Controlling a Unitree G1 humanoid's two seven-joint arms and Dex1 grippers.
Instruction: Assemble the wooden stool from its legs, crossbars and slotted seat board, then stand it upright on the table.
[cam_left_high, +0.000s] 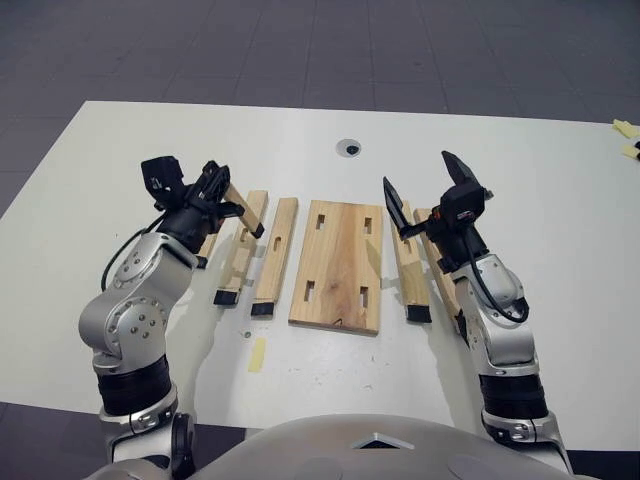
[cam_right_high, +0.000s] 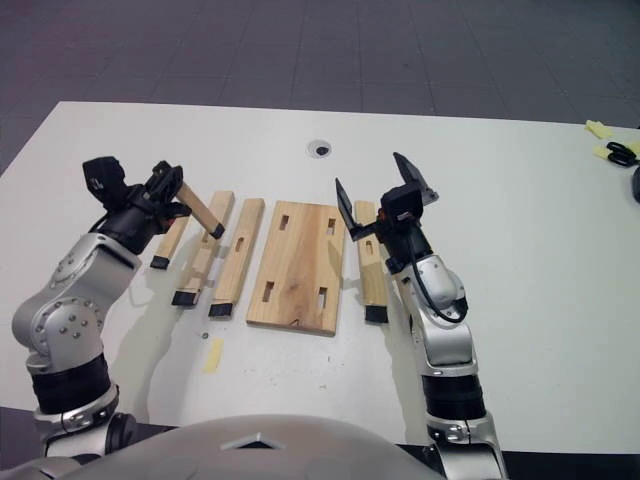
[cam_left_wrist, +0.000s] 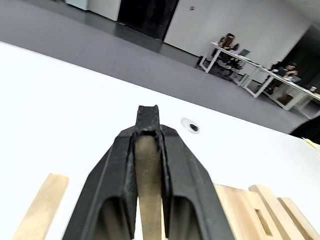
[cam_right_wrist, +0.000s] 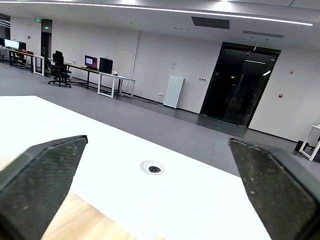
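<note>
Wooden crossbar (cam_left_high: 243, 210), pinched at one end by the left gripper (cam_left_high: 218, 188), hangs tilted over loose pieces (cam_left_high: 275, 255) left of the seat board (cam_left_high: 338, 265); it could twist free. Meanwhile the right gripper (cam_left_high: 415, 172) gapes empty.

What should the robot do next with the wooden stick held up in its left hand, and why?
Probably swing the crossbar over to a leg and line it up with the leg's slot. The left hand is shut on the crossbar, lifted off the table, while the seat board lies flat with nothing fitted into it. The right hand hangs open, free to steady the leg.
</note>
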